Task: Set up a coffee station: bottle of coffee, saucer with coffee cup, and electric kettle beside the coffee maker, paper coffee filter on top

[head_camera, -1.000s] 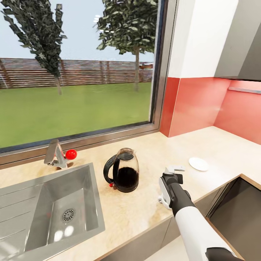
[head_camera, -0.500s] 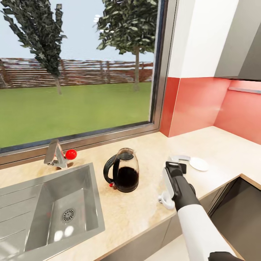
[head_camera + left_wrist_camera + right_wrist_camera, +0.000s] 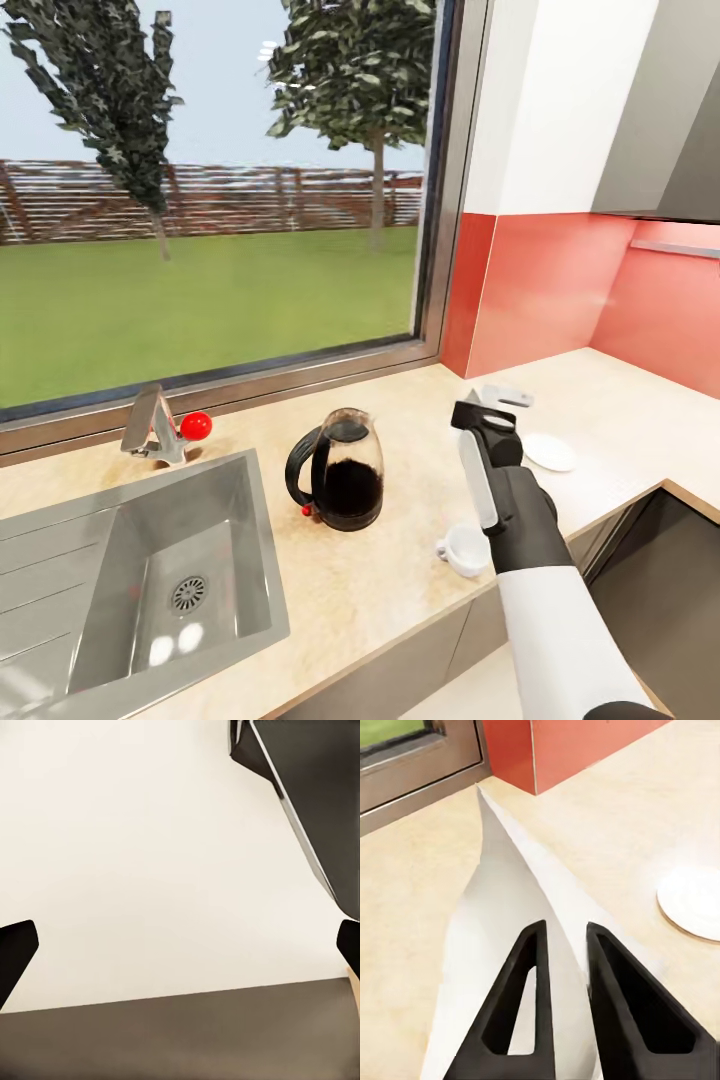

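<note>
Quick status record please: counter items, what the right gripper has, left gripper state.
right gripper: shut on the paper coffee filter, raised above the countertop
left gripper: fingertips set wide apart, open, nothing between them
coffee maker: glass carafe with dark liquid, upright on the countertop beside the sink
coffee cup: on the countertop near the front edge, not on the saucer
saucer: bare, on the countertop, apart from the coffee maker
faucet: behind the sink, red knob

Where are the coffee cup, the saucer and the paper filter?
coffee cup [image 3: 466, 549], head view, its rim.
saucer [image 3: 548, 452], head view, its flat middle.
paper filter [image 3: 502, 907], right wrist view, its upper face, ahead of the jaws.
</note>
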Tool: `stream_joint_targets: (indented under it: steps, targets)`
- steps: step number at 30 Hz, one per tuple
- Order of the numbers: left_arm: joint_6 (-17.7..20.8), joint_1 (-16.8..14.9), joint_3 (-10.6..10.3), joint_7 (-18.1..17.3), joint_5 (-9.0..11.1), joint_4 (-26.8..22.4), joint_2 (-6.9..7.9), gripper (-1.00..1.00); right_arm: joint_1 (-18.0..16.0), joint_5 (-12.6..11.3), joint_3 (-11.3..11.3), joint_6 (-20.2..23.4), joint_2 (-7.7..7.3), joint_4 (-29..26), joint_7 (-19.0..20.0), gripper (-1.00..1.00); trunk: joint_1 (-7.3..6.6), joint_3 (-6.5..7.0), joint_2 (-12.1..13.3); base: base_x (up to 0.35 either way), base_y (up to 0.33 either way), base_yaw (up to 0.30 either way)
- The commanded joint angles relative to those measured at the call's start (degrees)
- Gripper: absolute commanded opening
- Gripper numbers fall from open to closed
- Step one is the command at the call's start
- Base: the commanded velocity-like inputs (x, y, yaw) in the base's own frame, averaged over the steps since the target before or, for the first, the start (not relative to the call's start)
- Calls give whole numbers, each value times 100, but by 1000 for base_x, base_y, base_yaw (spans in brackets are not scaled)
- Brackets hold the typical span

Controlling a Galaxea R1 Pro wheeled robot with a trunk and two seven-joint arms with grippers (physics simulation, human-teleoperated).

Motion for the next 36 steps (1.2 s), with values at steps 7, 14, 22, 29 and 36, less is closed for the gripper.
stream_joint_targets:
  steps: [7,14,22,29,36]
  targets:
    - [15,-1,37,69,-33,-16,-57,100,-6,-64,6,16,0,-360,-128,-100,3,-11,-11,-269,0,2]
    - [11,-1,44,85,-28,-22,-64,100,-6,-64,6,16,0,-362,-129,-100,3,22,-11,-336,0,164]
    - [-10,-1,44,92,-23,-26,-64,100,-6,-60,5,16,0,-365,-130,-100,3,68,-11,-337,0,195]
    - [-10,-1,38,91,-4,-29,-66,100,-6,-56,5,16,0,-367,-130,-100,3,109,-11,-338,8,196]
    - [-48,-4,35,90,-1,-35,-72,100,-6,-55,5,16,0,-367,-130,-100,3,151,-11,-335,99,196]
